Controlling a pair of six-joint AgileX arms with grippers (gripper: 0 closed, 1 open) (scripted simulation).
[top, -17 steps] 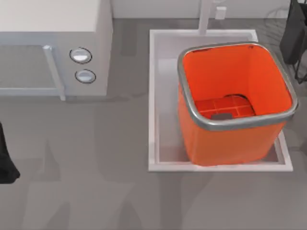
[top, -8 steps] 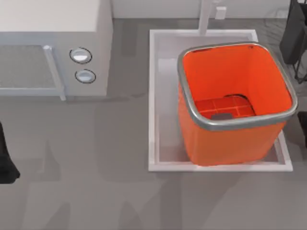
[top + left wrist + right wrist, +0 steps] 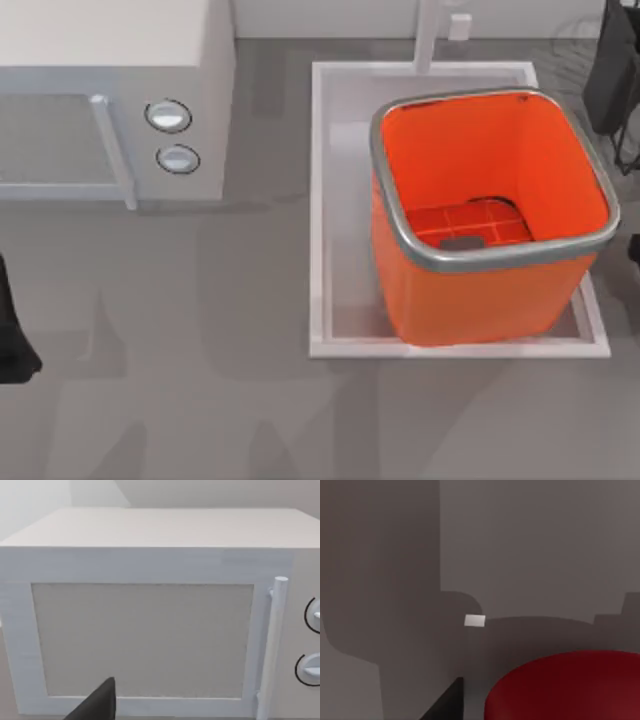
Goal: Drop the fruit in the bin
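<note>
You see a grey table carrying 1 white microwave and 1 white tray to its right.

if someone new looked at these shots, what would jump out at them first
The bright orange bin with its grey rim, standing in a shallow white tray on the table's right half. Next, the white microwave at the far left, door shut, two round knobs beside its handle. In the right wrist view, a dark red rounded fruit sits close to the camera.

The bin — smooth orange plastic, brushed-metal rim — on matt grey table.
</note>
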